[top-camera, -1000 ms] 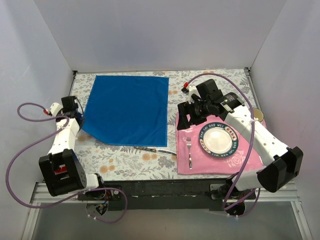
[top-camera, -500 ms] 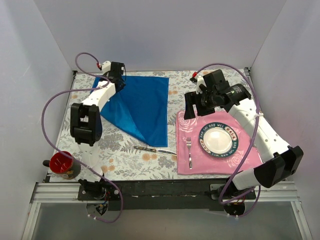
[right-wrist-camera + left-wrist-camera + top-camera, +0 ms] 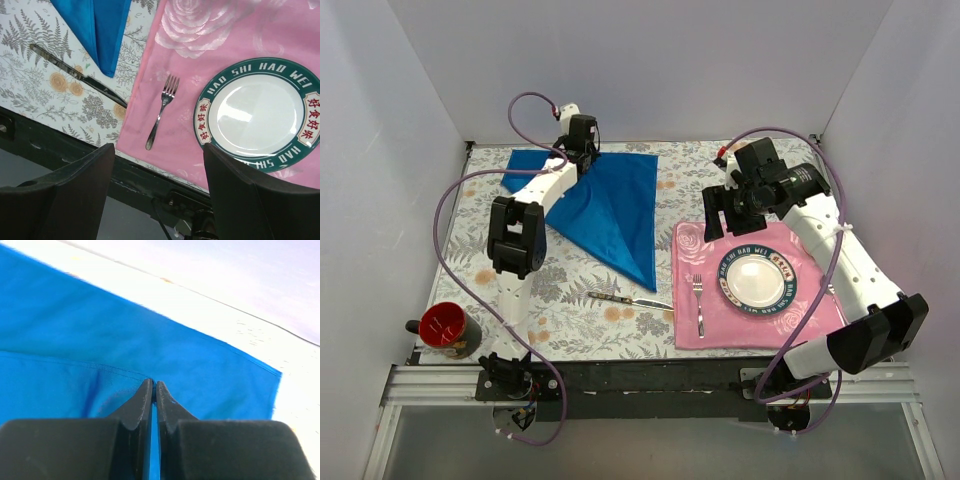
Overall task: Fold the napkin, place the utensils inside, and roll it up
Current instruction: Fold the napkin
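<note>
The blue napkin [image 3: 610,205] lies at the back left, partly folded over into a long triangle pointing toward the near side. My left gripper [image 3: 587,148] is at its far edge, shut on a pinch of the cloth; the left wrist view shows the fingertips [image 3: 150,386] closed on the blue fabric [image 3: 210,365]. The silver knife [image 3: 630,299] lies on the floral tablecloth just below the napkin's tip. My right gripper [image 3: 724,214] is open and empty above the pink mat's far left corner. In the right wrist view the gripper [image 3: 159,150] looks down on the knife [image 3: 75,75] and the napkin's tip [image 3: 102,30].
A pink rose-patterned placemat [image 3: 810,312] at the right holds a green-rimmed plate [image 3: 757,280] and a fork [image 3: 698,303]. A red cup [image 3: 445,328] stands at the near left corner. White walls enclose the table on three sides.
My left arm swung from the left edge to the back, dragging the napkin's left corner over and folding the cloth diagonally. The red cup came into view. My right gripper shifted slightly right.
</note>
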You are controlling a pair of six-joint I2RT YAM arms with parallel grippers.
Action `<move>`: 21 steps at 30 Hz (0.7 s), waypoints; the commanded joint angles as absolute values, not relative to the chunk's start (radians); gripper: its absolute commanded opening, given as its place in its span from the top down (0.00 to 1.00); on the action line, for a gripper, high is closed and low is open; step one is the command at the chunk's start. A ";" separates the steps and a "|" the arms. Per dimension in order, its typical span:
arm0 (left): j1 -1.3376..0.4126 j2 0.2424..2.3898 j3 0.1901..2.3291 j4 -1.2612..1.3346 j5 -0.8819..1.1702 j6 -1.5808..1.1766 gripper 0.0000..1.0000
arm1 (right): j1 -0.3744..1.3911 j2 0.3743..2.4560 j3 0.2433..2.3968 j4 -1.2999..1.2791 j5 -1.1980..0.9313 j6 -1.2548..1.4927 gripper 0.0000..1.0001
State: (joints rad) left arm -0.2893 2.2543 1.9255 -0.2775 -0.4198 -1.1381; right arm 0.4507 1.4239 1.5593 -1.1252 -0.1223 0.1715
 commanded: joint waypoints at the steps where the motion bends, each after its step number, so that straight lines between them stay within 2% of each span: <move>1: -0.295 2.270 1.962 -0.150 -0.301 -1.072 1.00 | 0.434 1.379 1.554 -1.160 -0.081 0.153 0.21; 8: -0.298 2.298 1.924 -0.022 -0.144 -1.026 1.00 | 0.414 1.373 1.514 -1.154 -0.089 0.156 0.20; 21: -0.310 2.367 1.962 0.038 0.075 -0.901 1.00 | 0.414 1.347 1.416 -1.112 -0.135 0.199 0.21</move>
State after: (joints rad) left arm -0.3019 2.3741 1.9270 0.0017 -0.0235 -0.9718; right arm 0.4183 1.3926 1.4437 -1.1408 -0.1143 0.1810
